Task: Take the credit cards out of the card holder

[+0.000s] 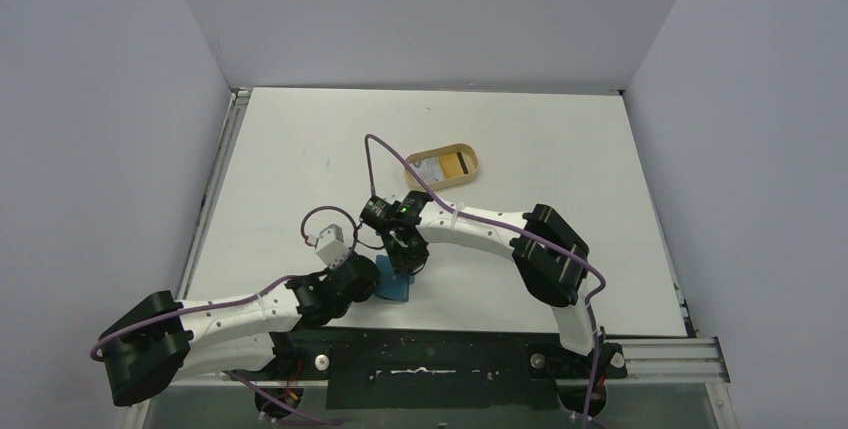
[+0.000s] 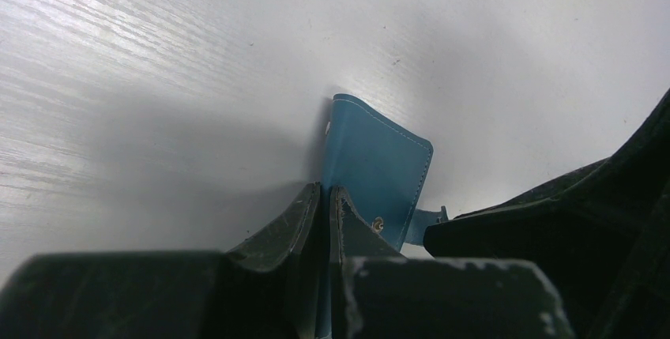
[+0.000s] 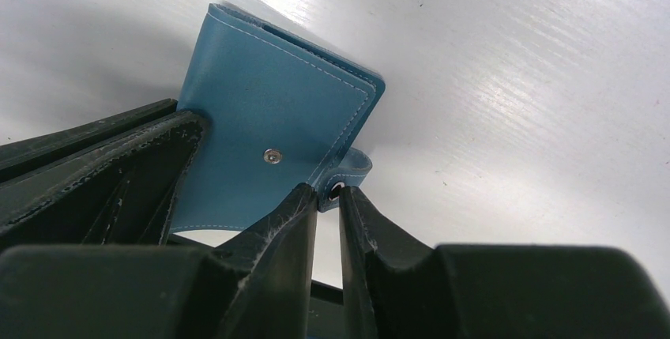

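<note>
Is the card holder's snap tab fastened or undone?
Undone: the snap stud on the card holder lies bare; the tab sticks out sideways.

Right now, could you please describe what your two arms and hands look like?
The left arm and right arm are white tubes with bulky black joints, each trailing a purple cable. The left hand and right hand are black, with two wedge-shaped fingers.

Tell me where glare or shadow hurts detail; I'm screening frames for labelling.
Left wrist: soft shadow darkens the table left of the card holder, with streaky sheen at upper left. Right wrist: glare washes out its top edge. Top external: even light, no glare.
</note>
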Available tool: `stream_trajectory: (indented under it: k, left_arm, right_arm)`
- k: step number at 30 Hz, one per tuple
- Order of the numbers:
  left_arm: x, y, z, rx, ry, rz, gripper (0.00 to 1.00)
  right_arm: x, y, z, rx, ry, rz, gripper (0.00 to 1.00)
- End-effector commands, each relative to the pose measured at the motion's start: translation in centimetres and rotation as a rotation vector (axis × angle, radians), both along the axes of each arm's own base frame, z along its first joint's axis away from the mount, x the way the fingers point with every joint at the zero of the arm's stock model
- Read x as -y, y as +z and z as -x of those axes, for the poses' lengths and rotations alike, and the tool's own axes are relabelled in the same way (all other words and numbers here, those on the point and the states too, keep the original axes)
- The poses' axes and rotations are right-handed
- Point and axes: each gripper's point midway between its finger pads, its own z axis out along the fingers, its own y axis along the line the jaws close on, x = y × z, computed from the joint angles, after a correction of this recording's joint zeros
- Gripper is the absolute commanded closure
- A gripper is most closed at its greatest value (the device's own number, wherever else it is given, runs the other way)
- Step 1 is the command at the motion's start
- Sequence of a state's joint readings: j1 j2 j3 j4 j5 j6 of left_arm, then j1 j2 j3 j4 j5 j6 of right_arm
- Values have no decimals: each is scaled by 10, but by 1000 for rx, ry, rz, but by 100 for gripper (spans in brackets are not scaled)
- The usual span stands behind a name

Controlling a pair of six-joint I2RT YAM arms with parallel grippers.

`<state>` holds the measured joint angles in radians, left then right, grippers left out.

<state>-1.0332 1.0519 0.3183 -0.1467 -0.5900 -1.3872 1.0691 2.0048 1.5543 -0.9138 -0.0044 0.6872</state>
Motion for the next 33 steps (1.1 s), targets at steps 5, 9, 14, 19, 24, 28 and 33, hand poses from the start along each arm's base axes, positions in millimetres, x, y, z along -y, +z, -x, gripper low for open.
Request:
stream_trajectory:
  k: [5, 9, 14, 19, 24, 28, 33]
  left_arm:
    - [1, 1, 0, 5, 4, 12, 100]
    - [1, 1, 0, 5, 4, 13, 100]
    - [2, 0, 0, 2, 3, 11, 100]
    - [3, -1, 0, 0, 0, 13, 100]
    - [3, 0, 0, 2, 1, 14, 100]
    - [3, 0, 0, 2, -1, 15, 100]
    - [3, 0, 0, 2, -1, 14, 100]
  right_arm:
    - [-16, 30, -8, 58, 0, -85, 78]
    - [-17, 33, -8, 62, -1, -92, 78]
    - [-17, 36, -9, 69, -7, -102, 79]
    - [-18, 37, -9, 70, -10, -112, 81]
    - [-19, 38, -9, 73, -9, -118, 82]
    - [-18, 38, -9, 73, -9, -117, 83]
    - [-17, 34, -8, 69, -12, -112, 87]
